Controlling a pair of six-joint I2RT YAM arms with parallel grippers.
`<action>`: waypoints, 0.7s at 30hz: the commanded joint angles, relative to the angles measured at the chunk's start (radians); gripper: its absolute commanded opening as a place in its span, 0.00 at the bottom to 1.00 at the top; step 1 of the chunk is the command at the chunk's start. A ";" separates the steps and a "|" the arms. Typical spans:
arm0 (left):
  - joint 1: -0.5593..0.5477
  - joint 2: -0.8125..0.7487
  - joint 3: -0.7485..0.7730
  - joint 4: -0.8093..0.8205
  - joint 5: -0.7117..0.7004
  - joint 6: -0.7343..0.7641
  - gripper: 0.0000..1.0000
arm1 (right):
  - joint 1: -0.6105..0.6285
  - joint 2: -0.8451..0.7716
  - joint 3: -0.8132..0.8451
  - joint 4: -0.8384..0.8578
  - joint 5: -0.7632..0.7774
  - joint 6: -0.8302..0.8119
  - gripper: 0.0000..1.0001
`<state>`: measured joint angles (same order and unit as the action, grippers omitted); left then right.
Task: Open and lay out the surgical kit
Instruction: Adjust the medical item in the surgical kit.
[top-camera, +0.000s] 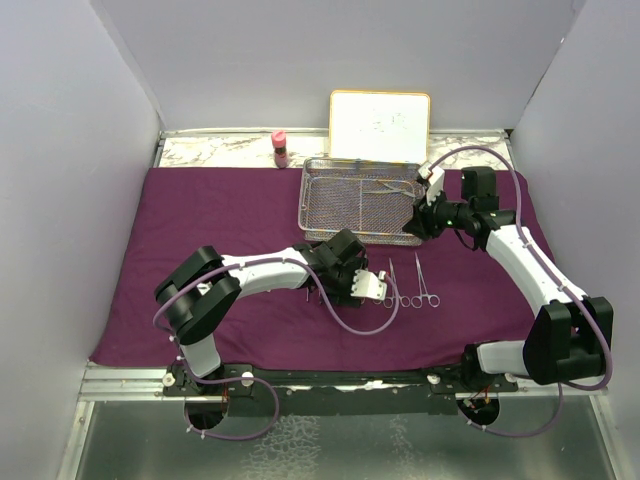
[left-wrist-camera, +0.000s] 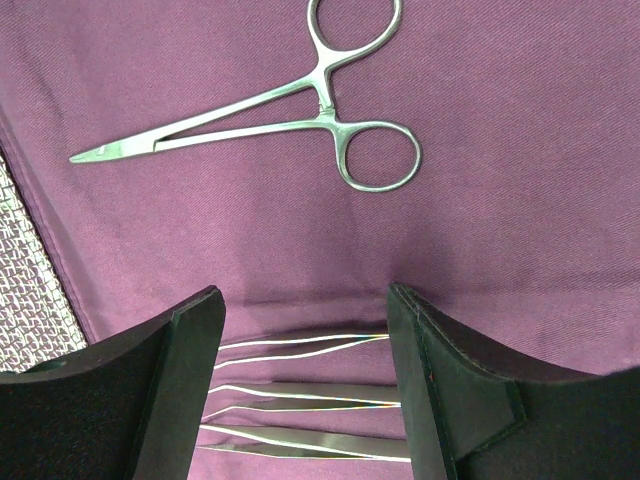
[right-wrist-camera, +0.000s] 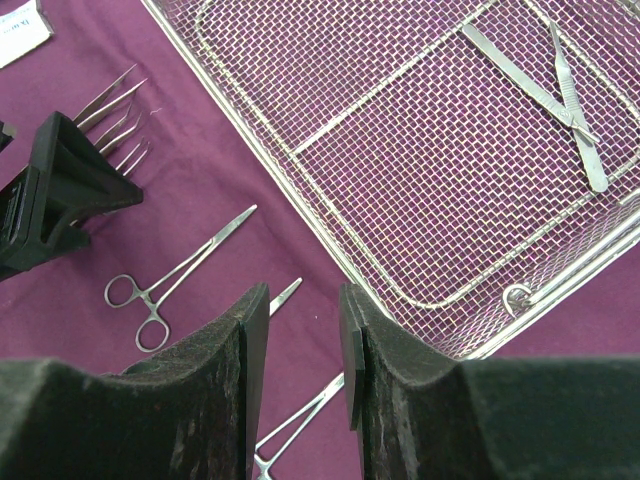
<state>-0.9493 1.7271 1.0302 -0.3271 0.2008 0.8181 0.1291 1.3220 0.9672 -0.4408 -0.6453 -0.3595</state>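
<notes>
A table enclosed by plain white walls is being viewed from above, with a pale strip of the table (top-camera: 215, 150) showing at the back. Most of it is being covered by the kit's dark purple cloth wrap (top-camera: 220, 230), spread flat. Two arms are being extended over the cloth from the near edge.

The silver wire-mesh tray (top-camera: 345, 205) is being rested on the far middle of the cloth. A framed whiteboard (top-camera: 380, 124) is being propped upright just behind it.

The left gripper (top-camera: 370, 288) is being held low over the cloth in front of the tray. In the left wrist view its jaws are being held wide apart, with nothing clamped. Three slim steel forceps (left-wrist-camera: 300, 395) are being straddled by its fingers (left-wrist-camera: 170, 380) as they lie side by side on the cloth.

The right gripper (top-camera: 415, 222) is being held above the tray's near right corner. In the right wrist view its jaws are being kept a little apart, with purple cloth visible through the gap and nothing gripped.

Three ring-handled clamps are being displayed on the cloth between the arms: one (top-camera: 392, 287) just beside the left gripper, the others (top-camera: 425, 283) to its right. Two flat steel handles (right-wrist-camera: 560, 95) are being left crossed inside the tray.

A small pink-capped bottle (top-camera: 280, 148) is being stood upright at the tray's far left. The corner of a white packet (right-wrist-camera: 20, 30) is being caught at the edge of the right wrist view.
</notes>
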 joint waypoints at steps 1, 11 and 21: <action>-0.003 -0.051 -0.017 -0.043 0.019 -0.001 0.69 | -0.006 0.003 -0.007 0.017 -0.030 0.004 0.35; -0.001 -0.090 0.011 -0.053 0.058 -0.021 0.69 | -0.006 0.005 -0.007 0.016 -0.029 0.005 0.35; 0.087 -0.167 0.071 -0.046 0.121 -0.084 0.69 | -0.006 0.031 0.037 0.025 0.025 0.038 0.38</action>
<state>-0.9180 1.6325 1.0546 -0.3832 0.2649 0.7765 0.1291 1.3239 0.9676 -0.4400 -0.6434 -0.3439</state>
